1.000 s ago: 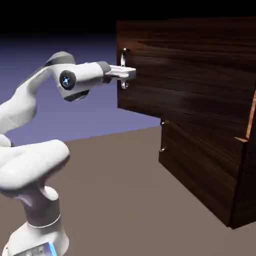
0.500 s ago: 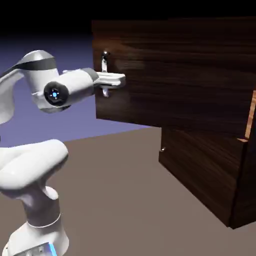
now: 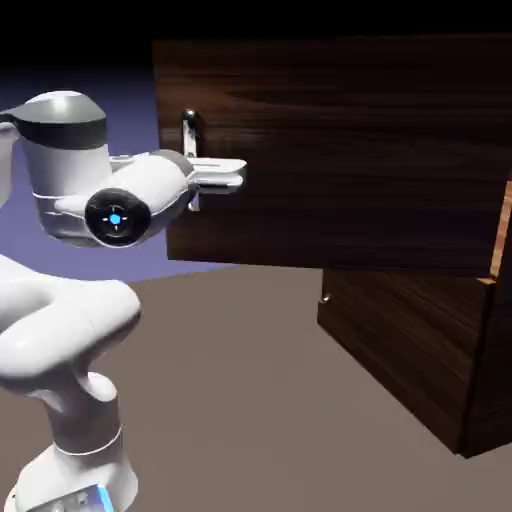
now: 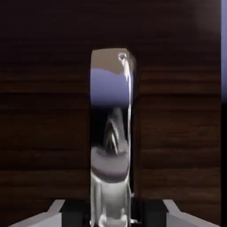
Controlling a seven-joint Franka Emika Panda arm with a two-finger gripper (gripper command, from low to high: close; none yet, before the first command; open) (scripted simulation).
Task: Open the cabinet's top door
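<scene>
Claw point(image 3: 196, 187) tips behind handle point(image 4: 111, 146)

No readable text — no labels, brands, numbers, signs anywhere.

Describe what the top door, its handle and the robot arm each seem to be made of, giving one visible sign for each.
Top door: dark wood, or a wood-look veneer, going by the horizontal grain streaks.
Handle: polished metal, likely chrome, since it mirrors the violet backdrop.
Robot arm: smooth glossy white shell, probably plastic or painted metal, with soft highlights.

Dark brown wood-grain cabinet point(image 3: 400, 330), silver handle point(image 4: 111, 146)
</scene>
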